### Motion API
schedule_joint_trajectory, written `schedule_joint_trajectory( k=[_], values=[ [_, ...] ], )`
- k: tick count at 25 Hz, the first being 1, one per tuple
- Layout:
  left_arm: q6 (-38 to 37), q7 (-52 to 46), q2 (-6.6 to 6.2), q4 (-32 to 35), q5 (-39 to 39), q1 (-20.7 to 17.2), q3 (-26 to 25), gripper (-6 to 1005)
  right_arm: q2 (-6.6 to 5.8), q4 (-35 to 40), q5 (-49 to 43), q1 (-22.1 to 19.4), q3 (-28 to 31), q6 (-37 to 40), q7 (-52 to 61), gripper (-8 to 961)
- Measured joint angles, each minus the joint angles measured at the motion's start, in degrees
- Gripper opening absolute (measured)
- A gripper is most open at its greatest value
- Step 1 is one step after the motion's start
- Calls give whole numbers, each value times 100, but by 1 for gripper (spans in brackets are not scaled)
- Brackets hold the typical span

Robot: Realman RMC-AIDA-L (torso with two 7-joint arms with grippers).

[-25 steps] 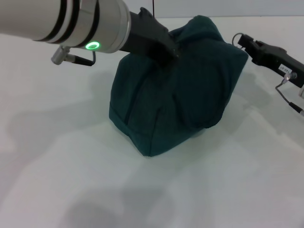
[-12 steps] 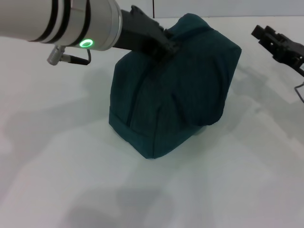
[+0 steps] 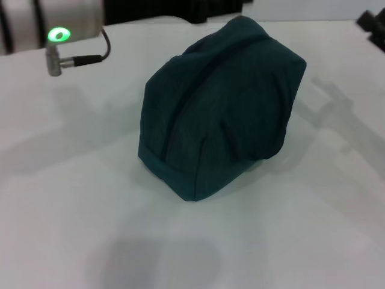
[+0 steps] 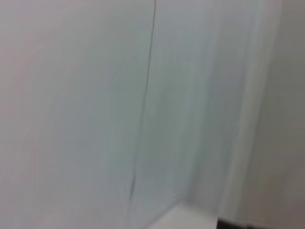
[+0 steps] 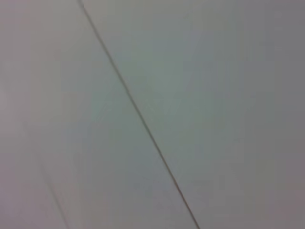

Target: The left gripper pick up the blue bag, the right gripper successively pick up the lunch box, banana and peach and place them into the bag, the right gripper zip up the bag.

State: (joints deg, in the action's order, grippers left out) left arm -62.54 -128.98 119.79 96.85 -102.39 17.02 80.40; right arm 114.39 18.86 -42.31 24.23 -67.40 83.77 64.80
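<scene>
Now, bag: the blue bag sits alone on the white table, mid-frame, shut.
Left hand: the left gripper has let go and pulled back to the upper left; we cannot tell its fingers.
Right hand: the right gripper has backed off to the upper right edge; fingers unclear.
Meaning: we think the job looks done.

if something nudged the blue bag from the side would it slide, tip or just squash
The blue bag would probably squash first: its fabric sides show creases and dents, so it looks soft. Tipping seems unlikely, since it sits on a broad base on the white table. It bulges full, so it may be fairly heavy and slide reluctantly.
</scene>
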Motion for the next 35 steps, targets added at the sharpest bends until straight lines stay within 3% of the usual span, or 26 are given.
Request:
schedule_joint_trajectory(
  k=[3, 5, 9, 13, 17, 24, 28, 35],
  values=[
    [-276, 1628, -11, -1076, 1805, -128, -457, 661, -151, 95, -26, -185, 39, 728, -84, 775],
    [-696, 2606, -19, -1766, 2492, -185, -831, 740, -263, 118, -120, -271, 13, 1271, -294, 832],
    [-1928, 4125, -27, -3222, 2926, -215, -1802, 812, -440, 124, -798, -336, 25, 2208, -918, 883],
    [-3094, 5637, -39, -4657, 2929, -294, -2767, 885, -497, 127, -1646, -394, 25, 2616, -1493, 877],
    [-3407, 6742, -47, -5439, 2618, -639, -2991, 884, -442, 95, -2419, -532, 26, 2478, -1990, 874],
    [-3340, 8178, -29, -6602, 2293, -1092, -2975, 883, -125, 6, -3138, -899, 22, 1478, -2615, 875],
    [-3236, 8223, -44, -6861, 1843, -1163, -2975, 881, -33, -114, -3303, -977, 4, 1052, -2789, 875],
    [-3163, 8026, -49, -6897, 1299, -1235, -2964, 877, 5, -176, -3515, -962, -20, 629, -2809, 874]
  ],
)
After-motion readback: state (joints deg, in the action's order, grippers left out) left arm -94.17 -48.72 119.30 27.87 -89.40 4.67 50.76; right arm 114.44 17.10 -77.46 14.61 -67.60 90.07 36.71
